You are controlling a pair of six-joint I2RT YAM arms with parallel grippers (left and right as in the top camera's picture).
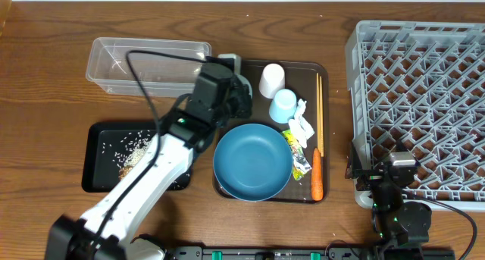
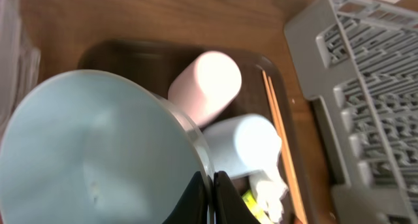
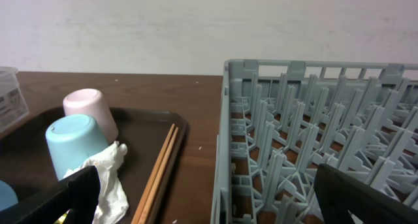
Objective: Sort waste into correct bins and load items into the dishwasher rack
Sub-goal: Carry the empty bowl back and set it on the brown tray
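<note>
My left gripper (image 2: 212, 199) is shut on the rim of the pale blue-white bowl (image 2: 85, 152), held tilted over the back left of the serving tray; in the overhead view my arm (image 1: 223, 97) hides the bowl. The dark-blue plate (image 1: 251, 161) lies on the tray. The white cup (image 1: 271, 79) and light-blue cup (image 1: 284, 104) stand upside down behind it. Tissue (image 1: 303, 123), foil wrapper (image 1: 298, 152), carrot (image 1: 317, 183) and chopsticks (image 1: 319, 108) lie along the tray's right side. Rice (image 1: 132, 144) and a brown lump (image 1: 126, 169) lie in the black tray (image 1: 98, 180). My right gripper (image 3: 215, 204) is open and empty by the grey rack (image 1: 420, 101).
The clear tub (image 1: 144, 63) stands at the back left, behind the black tray. The dark brown serving tray (image 1: 322, 70) sits between the bins and the rack. My right arm (image 1: 394, 207) rests at the rack's front left corner.
</note>
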